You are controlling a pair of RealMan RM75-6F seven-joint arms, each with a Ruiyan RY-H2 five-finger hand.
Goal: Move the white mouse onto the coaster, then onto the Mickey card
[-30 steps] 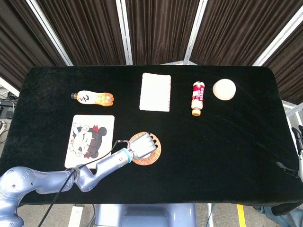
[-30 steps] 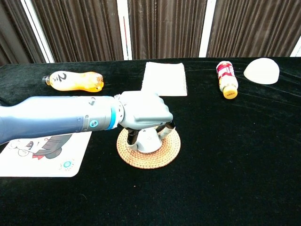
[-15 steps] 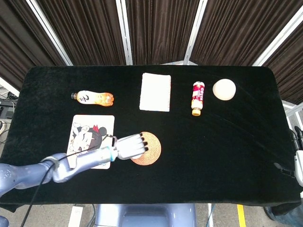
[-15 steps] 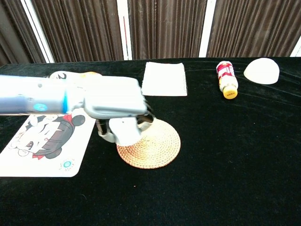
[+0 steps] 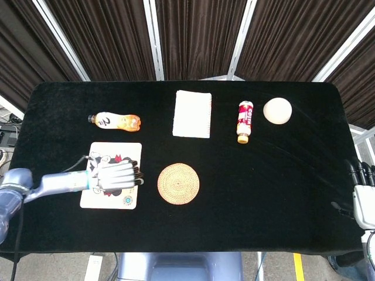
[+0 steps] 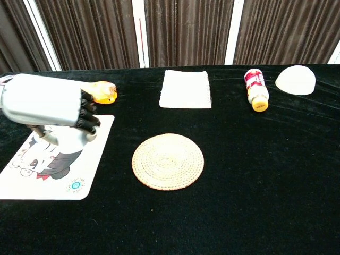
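My left hand (image 5: pixel 114 175) (image 6: pixel 50 105) is over the Mickey card (image 5: pixel 99 196) (image 6: pixel 53 175) at the table's front left and grips the white mouse (image 6: pixel 68 139) from above. In the head view the hand hides the mouse. The chest view shows the mouse's white body under the fingers, low over the card; I cannot tell whether it touches. The round woven coaster (image 5: pixel 179 184) (image 6: pixel 168 161) lies bare to the right of the card. My right hand (image 5: pixel 362 196) shows only in the head view, at the far right edge off the table, fingers apart and holding nothing.
An orange drink bottle (image 5: pixel 114 120) (image 6: pixel 101 91) lies behind the card. A white spiral notebook (image 5: pixel 192 113) (image 6: pixel 186 88) is at the back centre. A red-and-white bottle (image 5: pixel 245 121) (image 6: pixel 256 89) and a white round object (image 5: pixel 277 110) (image 6: pixel 295 79) are at the back right.
My left hand has carried the mouse off the coaster leftward to above the Mickey card. The coaster is now uncovered. The right hand has moved slightly at the right edge.
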